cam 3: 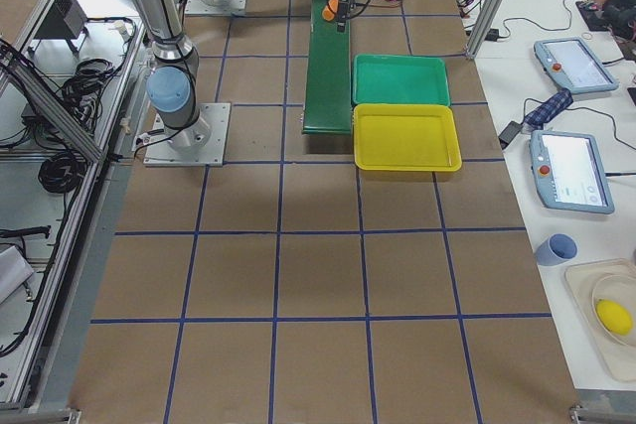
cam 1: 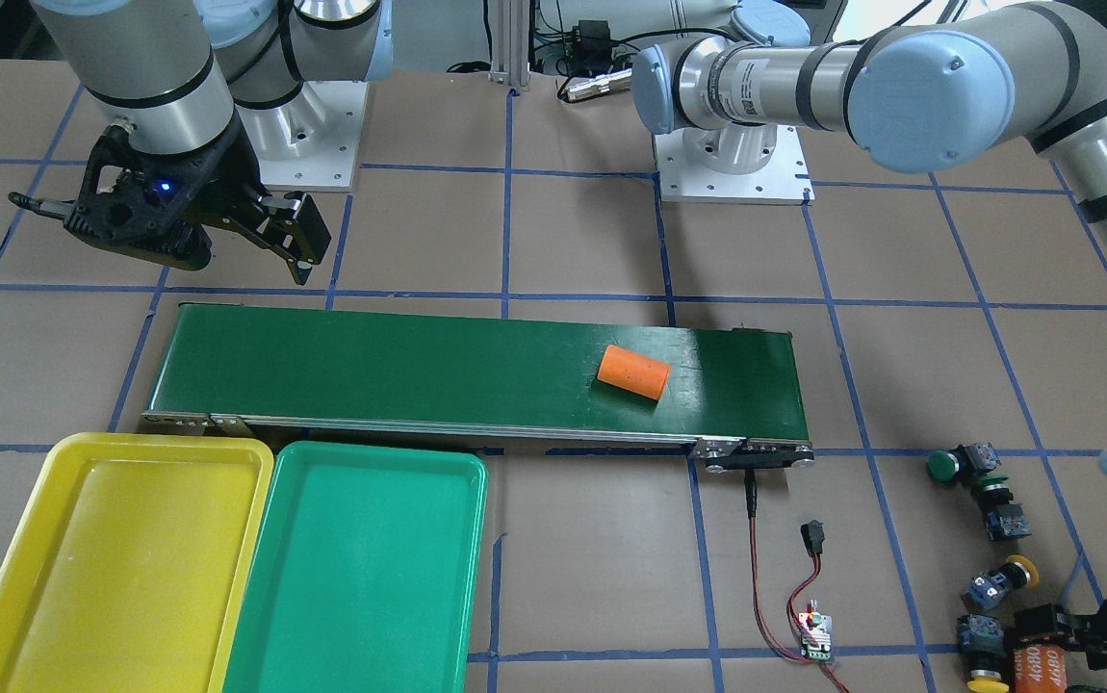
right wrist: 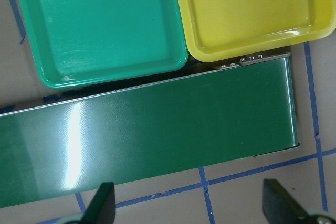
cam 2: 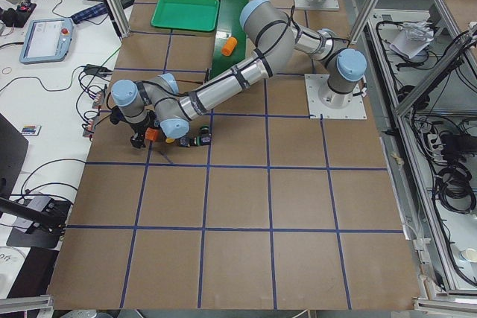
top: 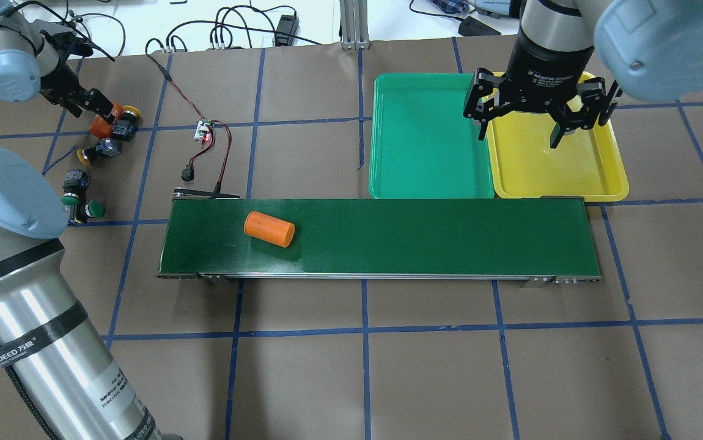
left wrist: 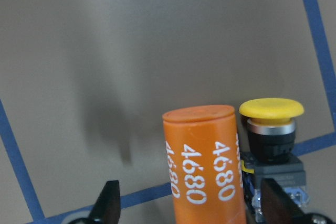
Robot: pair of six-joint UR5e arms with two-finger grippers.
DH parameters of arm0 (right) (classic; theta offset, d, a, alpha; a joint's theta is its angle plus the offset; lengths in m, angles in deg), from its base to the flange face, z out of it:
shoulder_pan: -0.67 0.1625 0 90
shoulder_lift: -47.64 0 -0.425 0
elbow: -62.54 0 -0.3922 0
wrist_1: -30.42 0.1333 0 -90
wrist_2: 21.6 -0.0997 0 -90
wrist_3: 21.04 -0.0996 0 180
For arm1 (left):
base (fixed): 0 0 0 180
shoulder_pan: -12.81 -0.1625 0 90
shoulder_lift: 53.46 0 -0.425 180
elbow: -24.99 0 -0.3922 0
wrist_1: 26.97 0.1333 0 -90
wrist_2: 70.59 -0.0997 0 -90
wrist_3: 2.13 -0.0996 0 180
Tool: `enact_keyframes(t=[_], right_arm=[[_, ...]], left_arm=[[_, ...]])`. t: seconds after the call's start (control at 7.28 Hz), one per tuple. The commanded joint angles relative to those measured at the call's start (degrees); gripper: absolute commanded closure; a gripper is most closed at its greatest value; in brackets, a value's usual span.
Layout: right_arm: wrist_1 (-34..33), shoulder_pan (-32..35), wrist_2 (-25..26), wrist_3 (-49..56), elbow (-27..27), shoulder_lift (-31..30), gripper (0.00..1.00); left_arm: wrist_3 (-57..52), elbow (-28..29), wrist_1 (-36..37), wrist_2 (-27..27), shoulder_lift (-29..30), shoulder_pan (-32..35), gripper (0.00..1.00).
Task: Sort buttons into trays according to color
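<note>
Yellow button (left wrist: 271, 109) beside orange cylinder (left wrist: 205, 161), the latter loose between my left gripper's (left wrist: 191, 203) parted fingers; my right gripper (right wrist: 191, 203) wide open, empty.

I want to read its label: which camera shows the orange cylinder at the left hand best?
The left wrist view: the orange cylinder shows close up between the fingers of the left hand, "4680" legible. The front-facing view cuts it off at the bottom edge; the overhead and left-side views show only a small orange patch.
</note>
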Motion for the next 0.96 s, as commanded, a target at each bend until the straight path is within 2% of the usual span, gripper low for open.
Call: enact_keyframes(t=[0.0,0.14,0.27,0.41,0.55,0.82], right_arm=[[0.0,0.0,0.0,0.0,0.0,0.0,0.0],[0.0,0.0,0.0,0.0,0.0,0.0,0.0],[0.0,0.0,0.0,0.0,0.0,0.0,0.0],[0.0,0.0,0.0,0.0,0.0,0.0,0.0],[0.0,0.0,0.0,0.0,0.0,0.0,0.0],[0.0,0.0,0.0,0.0,0.0,0.0,0.0]], left_arm=[[-0.2,0.6,-0.1,1.7,0.5,-0.4,0.52],[-0.2,1.0,-0.1,1.7,0.6,-0.7,0.54],[-0.2,1.1,-0.1,2.9,0.6,-1.0,0.78],[0.0,1.0,-0.6,3.3,0.6,-1.0,0.93],[0.5,1.0,-4.1,3.2,-0.8,-1.4,1.0],[4.1,0.4,-15.5,2.5,-8.5,-0.1,1.0]])
